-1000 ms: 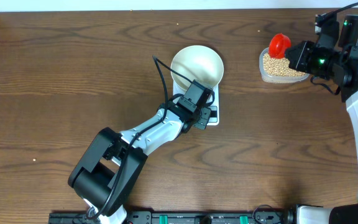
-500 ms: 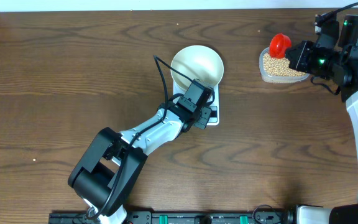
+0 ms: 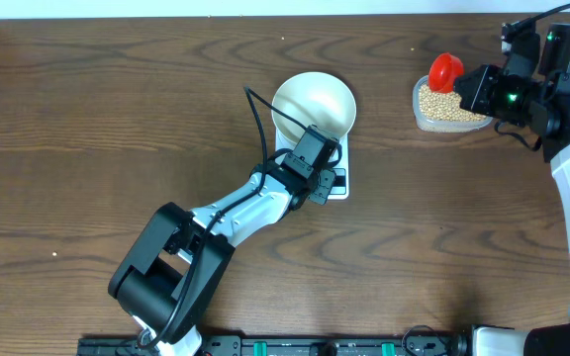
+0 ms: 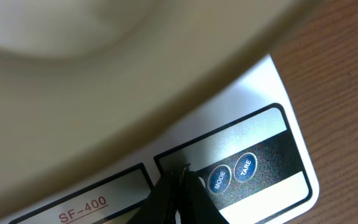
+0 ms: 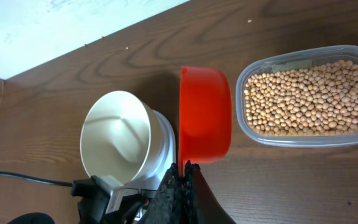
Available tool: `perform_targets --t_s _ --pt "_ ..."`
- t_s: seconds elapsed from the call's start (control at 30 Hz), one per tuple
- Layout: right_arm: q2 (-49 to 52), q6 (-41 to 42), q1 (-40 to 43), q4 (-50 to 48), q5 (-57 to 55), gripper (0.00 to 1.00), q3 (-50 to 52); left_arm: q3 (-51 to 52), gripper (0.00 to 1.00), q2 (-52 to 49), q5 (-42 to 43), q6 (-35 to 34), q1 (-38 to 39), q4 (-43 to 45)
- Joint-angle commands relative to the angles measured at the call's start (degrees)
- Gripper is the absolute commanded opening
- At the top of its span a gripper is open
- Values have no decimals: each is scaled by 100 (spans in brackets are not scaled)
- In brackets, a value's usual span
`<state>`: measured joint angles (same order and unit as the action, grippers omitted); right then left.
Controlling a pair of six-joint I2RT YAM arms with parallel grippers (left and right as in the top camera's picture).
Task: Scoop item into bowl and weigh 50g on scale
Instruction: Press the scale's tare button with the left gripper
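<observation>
Under the left fingers sits the scale.

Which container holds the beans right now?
The clear plastic tub, filled with beans; the white bowl on the scale is empty.

Overhead: top-down, whole table. L wrist: close on scale. R wrist: oblique; all share bowl.

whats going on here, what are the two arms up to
The left gripper, fingers together, is down on the button panel of the scale, just beside the MODE button. The white bowl sits on the scale, empty. The right gripper holds a red scoop by the clear tub of beans.
</observation>
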<state>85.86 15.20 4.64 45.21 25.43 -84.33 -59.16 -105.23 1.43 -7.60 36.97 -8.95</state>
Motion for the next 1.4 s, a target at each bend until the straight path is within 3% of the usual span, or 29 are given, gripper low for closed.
perform_targets --t_s 0.0,0.73,1.1,1.37 --pt "-2 -111 20 2 -48 1 -61 24 7 105 52 50 15 -15" --pt "-2 -114 20 9 -92 1 -61 24 7 -691 114 52 13 -81" --pt "-2 -114 20 35 -92 1 -61 24 7 -695 109 48 13 -807" --pt "-2 -114 20 46 -92 1 -61 24 7 -695 109 50 13 -675"
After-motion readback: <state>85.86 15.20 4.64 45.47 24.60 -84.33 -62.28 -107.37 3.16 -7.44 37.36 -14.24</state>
